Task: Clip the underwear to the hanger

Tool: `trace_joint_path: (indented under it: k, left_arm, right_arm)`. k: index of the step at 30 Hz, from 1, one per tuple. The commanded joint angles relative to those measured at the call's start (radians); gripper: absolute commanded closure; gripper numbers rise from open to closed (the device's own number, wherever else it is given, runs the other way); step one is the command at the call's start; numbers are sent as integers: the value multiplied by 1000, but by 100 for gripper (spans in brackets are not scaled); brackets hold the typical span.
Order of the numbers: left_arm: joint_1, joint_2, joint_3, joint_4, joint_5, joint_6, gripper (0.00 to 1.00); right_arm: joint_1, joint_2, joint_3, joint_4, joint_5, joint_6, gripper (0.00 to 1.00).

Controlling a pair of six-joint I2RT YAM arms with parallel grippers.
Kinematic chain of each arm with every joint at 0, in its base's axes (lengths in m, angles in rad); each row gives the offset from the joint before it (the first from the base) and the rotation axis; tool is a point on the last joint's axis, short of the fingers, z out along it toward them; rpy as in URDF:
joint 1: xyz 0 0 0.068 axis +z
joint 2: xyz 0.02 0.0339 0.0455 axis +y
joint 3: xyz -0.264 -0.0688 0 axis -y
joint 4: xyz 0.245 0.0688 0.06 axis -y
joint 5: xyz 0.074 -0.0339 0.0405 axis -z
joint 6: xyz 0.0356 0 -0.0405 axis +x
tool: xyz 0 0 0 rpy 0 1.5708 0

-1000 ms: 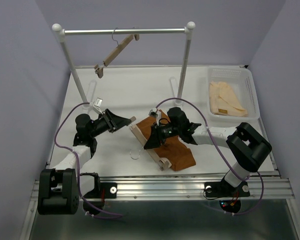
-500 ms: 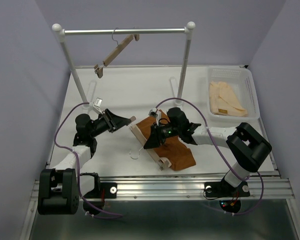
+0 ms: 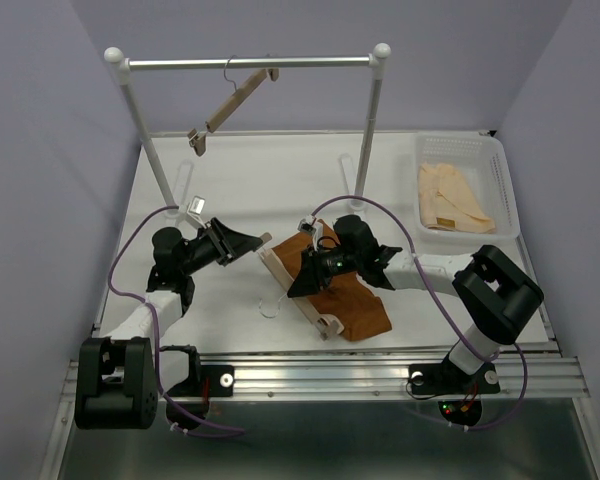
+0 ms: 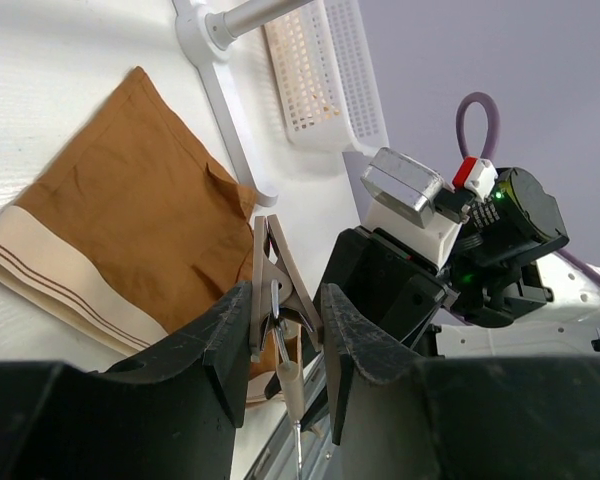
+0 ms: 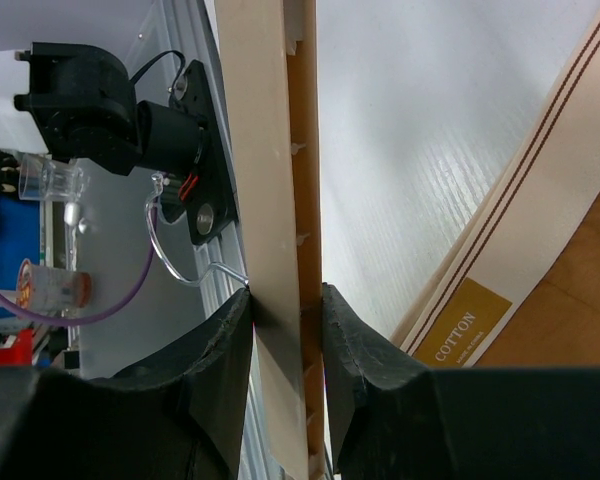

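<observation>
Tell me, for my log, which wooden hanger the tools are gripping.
The light-wood bar hanger down by the rust-orange underwear; the other hanger dangles from the metal rail.

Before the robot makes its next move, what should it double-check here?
1. Hold of the right gripper on the hanger: ok.
2. Closure of the left gripper around the end clip: ok.
3. The underwear lies spread out, its waistband beside the hanger: ok.
4. Waistband inside the end clip's mouth: cannot tell.
5. The other clip fastened to fabric: cannot tell.
</observation>
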Motion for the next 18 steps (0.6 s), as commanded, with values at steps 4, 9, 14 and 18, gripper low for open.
trace_joint_path:
  k: [4, 9, 14, 18]
  left_arm:
    - [-10, -21, 55, -26, 26, 36, 96]
    - [-16, -2, 68, -32, 43, 42, 55]
    - [-18, -23, 69, -32, 44, 42, 46]
    - [-18, -27, 69, -32, 47, 40, 45]
  right_arm:
    - [-7, -31, 46, 11, 61, 14, 99]
    - [-7, -28, 57, 12, 47, 12, 99]
    - [-7, -22, 57, 18, 37, 21, 99]
    - [-7, -23, 61, 28, 29, 28, 99]
